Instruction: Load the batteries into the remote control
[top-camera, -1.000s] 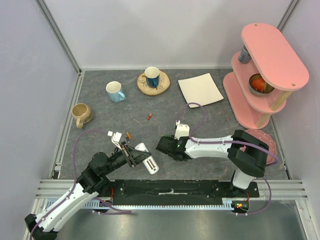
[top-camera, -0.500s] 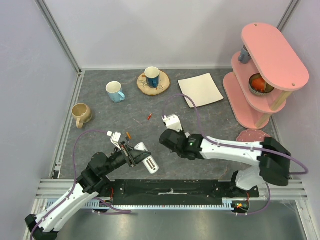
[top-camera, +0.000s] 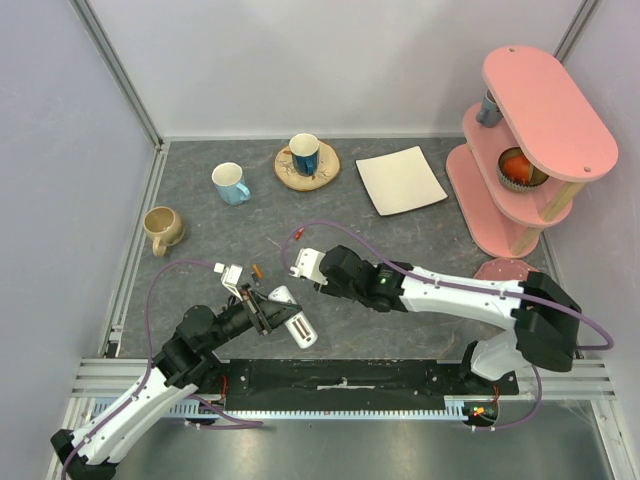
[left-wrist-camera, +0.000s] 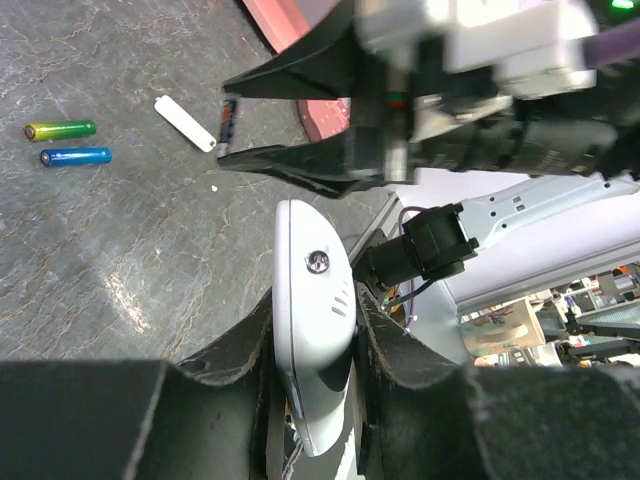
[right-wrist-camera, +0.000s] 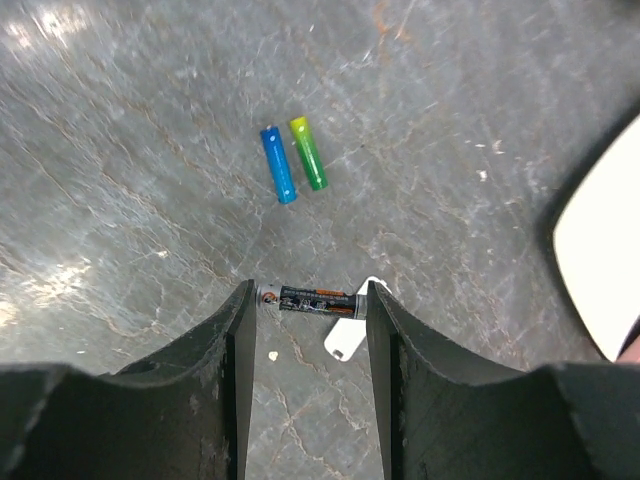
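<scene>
- Here, the left claw (left-wrist-camera: 315, 312) was clamped tight on the remote control (left-wrist-camera: 305, 230), gripping its long sides.
- The right claw (right-wrist-camera: 310, 292), about half open, held a dark-and-orange battery (right-wrist-camera: 310, 299) end to end between its fingertips, close to the remote control's free end.
- A green battery (right-wrist-camera: 309, 153) and a blue battery (right-wrist-camera: 279, 164) lay side by side on the tabletop (right-wrist-camera: 120, 150).
- A small white strip (right-wrist-camera: 347, 335) lay just beside the held battery.

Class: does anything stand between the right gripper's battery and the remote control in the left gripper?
Nothing visible does. Only open space lies between the battery in the right gripper and the remote control in the left gripper. A small white strip lies off to one side.
</scene>
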